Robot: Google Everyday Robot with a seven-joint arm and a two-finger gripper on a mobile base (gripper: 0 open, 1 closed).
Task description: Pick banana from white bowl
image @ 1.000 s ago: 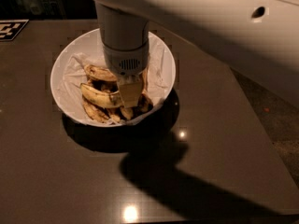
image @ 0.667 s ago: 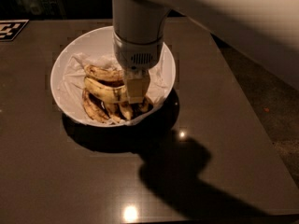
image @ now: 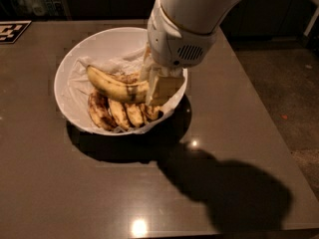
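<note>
Nearest the bottom edge is the brown glossy table [image: 60, 193], with a bright spot of lamp glare [image: 139, 227] low and centre. To the right of it lies the broad dark shadow [image: 234, 193] of my arm, filling the lower right of the frame and running up to the foot of the bowl.

Past that, left of centre, sits the white bowl [image: 64, 71], lined with crumpled paper [image: 82, 81]. Along its near wall lie several short bananas [image: 119, 113], brown-blotched, side by side and pointing toward the rim.

Above them is the banana [image: 115, 87] – long, curved, yellow with brown flecks. It stretches from the left-centre of the bowl toward the right and sits over the short ones, inside the bowl's outline. Its right end runs into my gripper [image: 158, 89], which is down in the right half of the bowl with the fingers [image: 167, 86] clamped on that end – I have the banana in my grasp. Whether its left end touches the paper I cannot tell.

My wrist [image: 179, 41] stands almost straight above the gripper, a thick white housing with a small vent grille. From there the arm climbs steeply to the upper right and out of the top of the frame.

Farther back, a black-and-white checkered marker [image: 12, 31] lies on the table at the upper left. Darker floor [image: 284, 83] shows beyond the table's right edge.
</note>
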